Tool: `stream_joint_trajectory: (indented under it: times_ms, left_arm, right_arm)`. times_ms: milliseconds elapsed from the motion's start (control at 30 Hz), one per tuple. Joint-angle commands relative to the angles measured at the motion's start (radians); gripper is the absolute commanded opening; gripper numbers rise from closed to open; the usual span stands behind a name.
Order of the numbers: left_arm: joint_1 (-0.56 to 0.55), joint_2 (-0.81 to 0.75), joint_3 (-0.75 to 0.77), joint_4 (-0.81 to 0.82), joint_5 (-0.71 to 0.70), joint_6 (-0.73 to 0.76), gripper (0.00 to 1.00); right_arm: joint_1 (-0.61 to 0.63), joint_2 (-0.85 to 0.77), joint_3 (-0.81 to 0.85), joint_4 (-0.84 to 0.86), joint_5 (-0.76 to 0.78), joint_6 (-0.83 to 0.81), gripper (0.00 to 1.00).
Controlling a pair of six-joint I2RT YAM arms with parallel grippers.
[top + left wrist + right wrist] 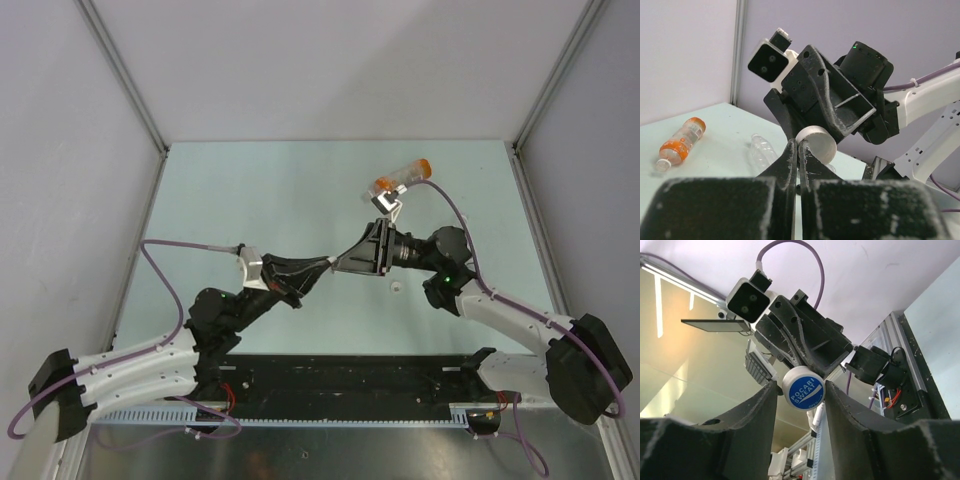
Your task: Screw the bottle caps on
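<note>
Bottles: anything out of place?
Yes. The orange bottle lies on its side at the far end of the table, with a clear bottle flat near it; neither stands ready for capping. A small white cap sits loose nearer the arms.

Bright, even light; blurred near foregrounds

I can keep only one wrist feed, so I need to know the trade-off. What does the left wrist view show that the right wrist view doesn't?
Only the left wrist view shows the orange bottle and the clear bottle lying on the table. It also shows the left gripper pinched shut on the rim of the cap.

Only the right wrist view shows the blue Pocari Sweat print on the cap's face. There the right gripper has a finger on either side of the cap, jaws apart.

Both views show the white cap held in the air between the two grippers.
</note>
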Motion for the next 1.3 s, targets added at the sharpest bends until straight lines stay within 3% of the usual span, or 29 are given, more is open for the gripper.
stream_joint_trajectory:
  times_ms: [0,200,267,433,567,700,833,1000,1267]
  left_arm:
    - [0.0,0.009,0.0,0.038,-0.037,0.038,0.0]
    - [0.001,0.01,-0.002,0.038,-0.027,0.038,0.04]
    - [0.001,0.007,-0.008,0.038,-0.023,0.037,0.28]
    - [0.001,-0.02,-0.042,0.033,-0.125,0.034,0.53]
    - [0.0,-0.052,-0.075,0.002,-0.212,0.024,0.72]
    - [0.0,-0.092,-0.1,-0.079,-0.324,-0.011,0.95]
    - [0.0,-0.105,-0.039,-0.376,-0.583,-0.132,0.99]
    - [0.003,-0.062,0.074,-0.751,-0.832,-0.342,0.99]
    - [0.005,-0.096,0.071,-0.796,-0.864,-0.364,0.99]
  right_arm:
    - [0.007,-0.007,0.05,0.042,-0.032,-0.006,0.43]
    - [0.007,-0.031,0.062,-0.044,-0.027,-0.086,0.28]
    - [0.005,-0.047,0.074,-0.132,-0.016,-0.148,0.27]
    - [-0.014,-0.148,0.142,-0.507,0.103,-0.391,0.26]
    - [-0.018,-0.238,0.207,-0.878,0.402,-0.601,0.27]
    - [-0.008,-0.265,0.22,-1.098,0.67,-0.692,0.26]
    - [0.076,-0.189,0.221,-1.208,0.922,-0.753,0.25]
    - [0.191,0.009,0.221,-1.198,1.117,-0.763,0.28]
    - [0.253,0.301,0.22,-1.071,1.244,-0.722,0.3]
